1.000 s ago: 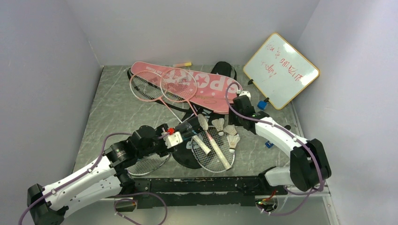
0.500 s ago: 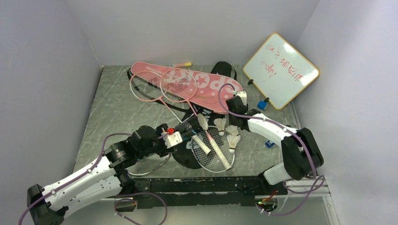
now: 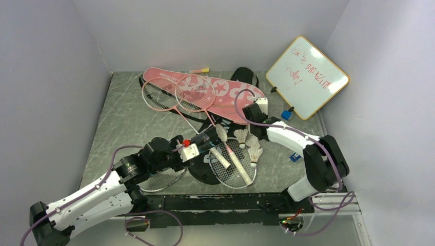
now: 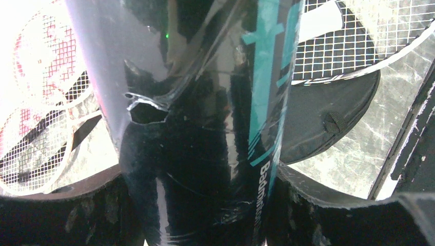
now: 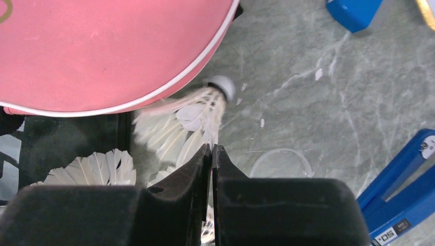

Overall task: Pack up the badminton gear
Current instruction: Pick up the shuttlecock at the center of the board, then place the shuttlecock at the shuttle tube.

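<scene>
On the grey marbled table, boxed in by plain pale walls, the left gripper clasped the dark tube over the black cover. The right gripper, nearly closed, pinched a shuttlecock by its feathers, just beside the pink cover.

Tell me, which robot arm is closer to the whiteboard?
Right. The right arm, jaws pinching a shuttlecock, is just left of the whiteboard; the left arm, jaws holding the dark tube, is farther left, mid-table.
</scene>
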Motion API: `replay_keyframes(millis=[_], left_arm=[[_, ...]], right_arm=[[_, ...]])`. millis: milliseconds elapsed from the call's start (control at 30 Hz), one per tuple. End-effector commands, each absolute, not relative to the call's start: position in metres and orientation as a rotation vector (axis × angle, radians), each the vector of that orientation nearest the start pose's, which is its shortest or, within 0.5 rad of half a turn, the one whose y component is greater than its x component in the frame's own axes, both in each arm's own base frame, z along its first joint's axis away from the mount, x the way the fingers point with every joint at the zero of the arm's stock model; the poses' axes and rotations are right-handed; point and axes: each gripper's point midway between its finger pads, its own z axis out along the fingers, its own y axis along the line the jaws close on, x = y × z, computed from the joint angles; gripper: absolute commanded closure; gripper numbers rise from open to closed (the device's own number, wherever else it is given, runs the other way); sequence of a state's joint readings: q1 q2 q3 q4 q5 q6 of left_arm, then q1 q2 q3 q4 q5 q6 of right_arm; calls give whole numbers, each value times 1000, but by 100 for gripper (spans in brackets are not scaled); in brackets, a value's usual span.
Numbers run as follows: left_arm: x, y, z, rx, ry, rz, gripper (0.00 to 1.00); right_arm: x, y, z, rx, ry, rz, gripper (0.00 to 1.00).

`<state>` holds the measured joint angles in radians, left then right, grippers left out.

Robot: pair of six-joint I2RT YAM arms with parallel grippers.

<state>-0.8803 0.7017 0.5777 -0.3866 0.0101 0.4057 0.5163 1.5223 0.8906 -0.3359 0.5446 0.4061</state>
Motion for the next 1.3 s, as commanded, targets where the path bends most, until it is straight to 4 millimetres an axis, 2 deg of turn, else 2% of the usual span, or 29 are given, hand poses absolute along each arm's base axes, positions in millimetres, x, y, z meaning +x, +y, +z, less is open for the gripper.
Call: replay_keyframes(millis=[0, 200, 267, 367, 433, 533, 667, 833, 933, 1067, 1267], left_arm=[[186, -203, 176, 1209, 1613, -321, 66], [186, -202, 178, 1204, 1608, -322, 66], [186, -203, 178, 1203, 1607, -324, 66], [185, -204, 180, 1203, 1598, -334, 66], [184, -205, 180, 1205, 1590, -343, 66], [184, -205, 182, 1203, 1588, -339, 66], [186, -203, 185, 1192, 1583, -327, 66], [186, -201, 188, 1180, 1570, -323, 67], [186, -200, 191, 1171, 1557, -320, 66], [186, -199, 197, 1163, 1535, -323, 67], [182, -200, 204, 1162, 1497, -352, 67]], right_arm=[[344, 90, 115, 209, 2216, -279, 93], [327, 50, 163, 436, 2063, -384, 94], [321, 45, 182, 493, 2023, -350, 95], [320, 70, 214, 398, 2028, -118, 96], [312, 110, 240, 236, 2045, 162, 97], [290, 154, 277, 31, 2055, 461, 100], [254, 191, 312, -179, 2066, 741, 100], [212, 205, 354, -307, 2013, 946, 100], [186, 210, 370, -373, 1995, 1061, 100], [156, 215, 376, -470, 1992, 1190, 100], [133, 218, 388, -546, 1939, 1297, 100]])
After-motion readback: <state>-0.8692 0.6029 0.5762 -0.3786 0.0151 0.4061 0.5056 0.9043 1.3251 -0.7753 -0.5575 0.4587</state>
